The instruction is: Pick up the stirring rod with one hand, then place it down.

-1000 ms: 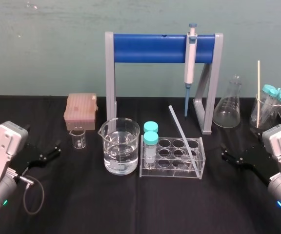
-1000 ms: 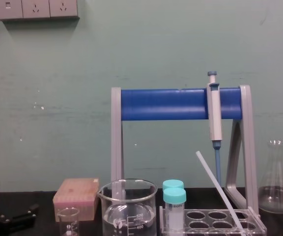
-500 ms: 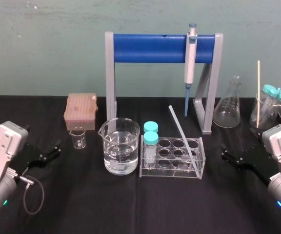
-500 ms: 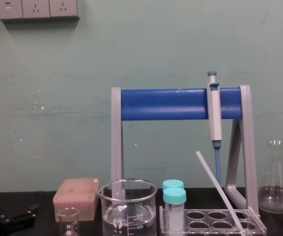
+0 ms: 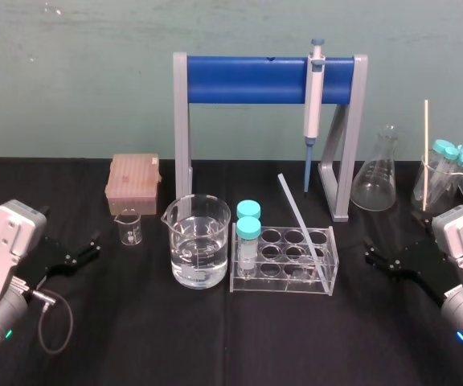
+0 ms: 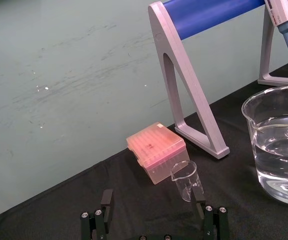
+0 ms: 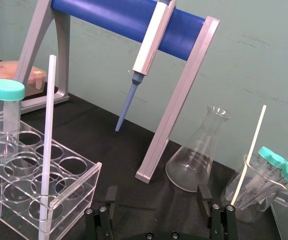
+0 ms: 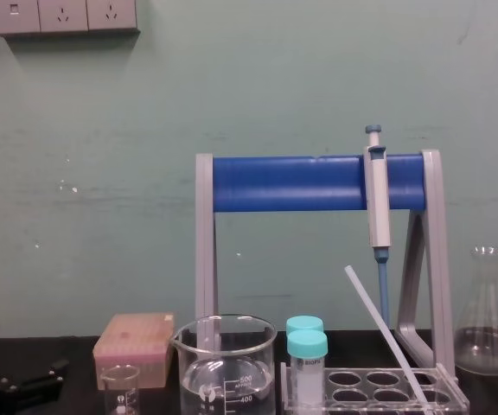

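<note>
The stirring rod [image 5: 300, 221] is a thin whitish rod leaning in the clear tube rack [image 5: 284, 277], its top tilted back and to the left; it also rises from the rack in the right wrist view [image 7: 48, 140] and chest view [image 8: 383, 328]. My right gripper [image 5: 368, 251] hovers low over the table to the right of the rack, apart from the rod. Its fingers [image 7: 111, 197] stand wide open with nothing between them. At the far left my left gripper [image 5: 93, 246] is parked, open and empty [image 6: 152, 200].
A large beaker of water [image 5: 199, 241] and two teal-capped tubes [image 5: 248, 221] stand left of the rod. Behind, a pipette [image 5: 314, 92] hangs on the blue stand [image 5: 256, 79]. A pink tip box [image 5: 133, 183] and small beaker [image 5: 129, 227] sit left; a conical flask [image 5: 376, 173] stands right.
</note>
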Controlling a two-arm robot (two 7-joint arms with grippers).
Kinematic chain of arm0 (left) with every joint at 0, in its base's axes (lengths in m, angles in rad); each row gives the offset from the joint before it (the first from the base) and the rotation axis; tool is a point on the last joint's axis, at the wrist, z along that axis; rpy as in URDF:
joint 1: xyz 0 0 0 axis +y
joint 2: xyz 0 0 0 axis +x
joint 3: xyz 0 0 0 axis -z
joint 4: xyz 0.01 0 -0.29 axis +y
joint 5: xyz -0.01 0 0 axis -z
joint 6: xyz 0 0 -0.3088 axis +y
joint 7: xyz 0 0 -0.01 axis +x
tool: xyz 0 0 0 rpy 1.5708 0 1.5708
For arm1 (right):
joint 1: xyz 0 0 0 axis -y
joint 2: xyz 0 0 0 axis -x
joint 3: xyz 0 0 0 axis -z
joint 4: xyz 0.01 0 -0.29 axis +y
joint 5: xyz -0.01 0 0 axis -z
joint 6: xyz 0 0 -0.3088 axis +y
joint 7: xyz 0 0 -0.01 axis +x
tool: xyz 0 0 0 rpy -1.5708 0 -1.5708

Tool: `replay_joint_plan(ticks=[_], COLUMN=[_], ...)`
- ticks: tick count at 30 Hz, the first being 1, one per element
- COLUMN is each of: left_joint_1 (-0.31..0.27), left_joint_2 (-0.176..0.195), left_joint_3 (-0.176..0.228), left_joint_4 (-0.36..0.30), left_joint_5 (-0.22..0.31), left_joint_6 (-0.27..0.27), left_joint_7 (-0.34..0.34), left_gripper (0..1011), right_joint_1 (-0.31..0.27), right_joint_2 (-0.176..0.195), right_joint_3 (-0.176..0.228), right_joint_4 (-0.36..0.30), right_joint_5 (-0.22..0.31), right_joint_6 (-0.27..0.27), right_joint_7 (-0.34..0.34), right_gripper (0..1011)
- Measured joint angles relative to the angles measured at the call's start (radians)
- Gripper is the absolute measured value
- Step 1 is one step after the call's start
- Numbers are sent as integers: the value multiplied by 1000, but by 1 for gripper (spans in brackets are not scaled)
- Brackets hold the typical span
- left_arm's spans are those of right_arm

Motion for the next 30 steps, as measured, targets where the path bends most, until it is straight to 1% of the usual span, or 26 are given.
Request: replay_joint_plan(ticks=[11, 15, 19, 22, 23, 28, 29, 30], left_joint_1=[0, 0, 0, 0, 0, 0, 0, 0], left_joint_2=[0, 0, 0, 0, 0, 0, 0, 0], left_joint_3=[0, 0, 0, 0, 0, 0, 0, 0], left_joint_4=[0, 0, 0, 0, 0, 0, 0, 0], left_joint_5=[0, 0, 0, 0, 0, 0, 0, 0], left_joint_6=[0, 0, 0, 0, 0, 0, 0, 0], left_joint_7=[0, 0, 0, 0, 0, 0, 0, 0], left_gripper=[1000, 1000, 1000, 1000, 1000, 1000, 1000, 1000], right_joint_1=[-1, -8, -16, -18, -17, 2, 15, 22], right_joint_2=[0, 1, 9, 12, 13, 13, 10, 8], right_joint_3=[3, 16, 35, 41, 44, 40, 34, 31], right_joint_4=[0, -13, -36, -45, -49, -47, -40, -37], right_joint_5=[-3, 5, 39, 57, 68, 88, 94, 98], right_joint_6=[-2, -27, -60, -72, -78, -98, -100, -100], right_joint_7=[2, 34, 99, 135, 158, 242, 273, 289], right_gripper=[1000, 1000, 1000, 1000, 1000, 1000, 1000, 1000])
